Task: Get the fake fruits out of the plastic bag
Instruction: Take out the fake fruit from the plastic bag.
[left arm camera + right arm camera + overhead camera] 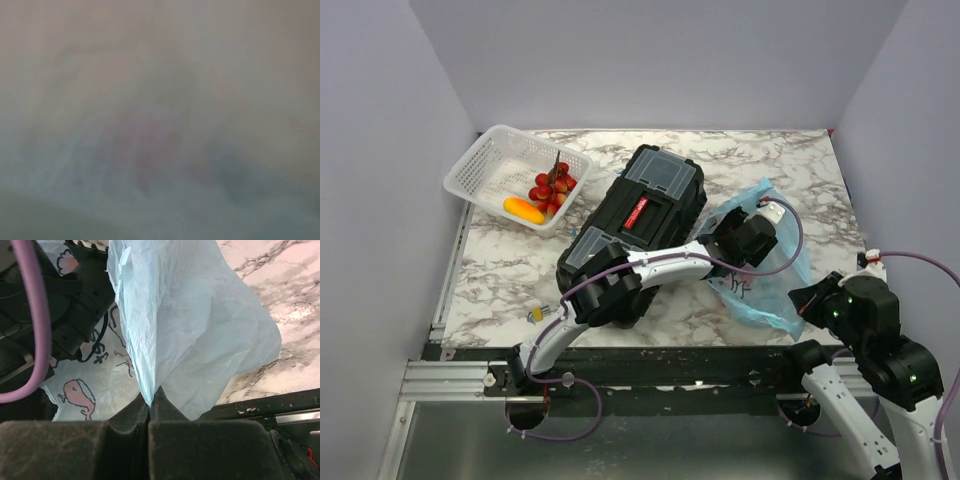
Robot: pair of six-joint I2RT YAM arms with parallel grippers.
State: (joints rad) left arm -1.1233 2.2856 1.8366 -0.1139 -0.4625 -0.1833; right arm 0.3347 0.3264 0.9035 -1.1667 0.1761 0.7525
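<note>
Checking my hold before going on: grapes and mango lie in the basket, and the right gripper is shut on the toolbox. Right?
Not quite. The right gripper is shut on the bag, not the toolbox; the right wrist view shows its fingers pinching the blue plastic. The grapes and mango do lie in the basket.

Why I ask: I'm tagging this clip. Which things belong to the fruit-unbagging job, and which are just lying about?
Job in hand:
- plastic bag, pinched by the right gripper
- red grapes and orange-yellow fruit, already in the white basket

Lying about:
- black toolbox
- small yellow-blue item near the table's front edge
</note>
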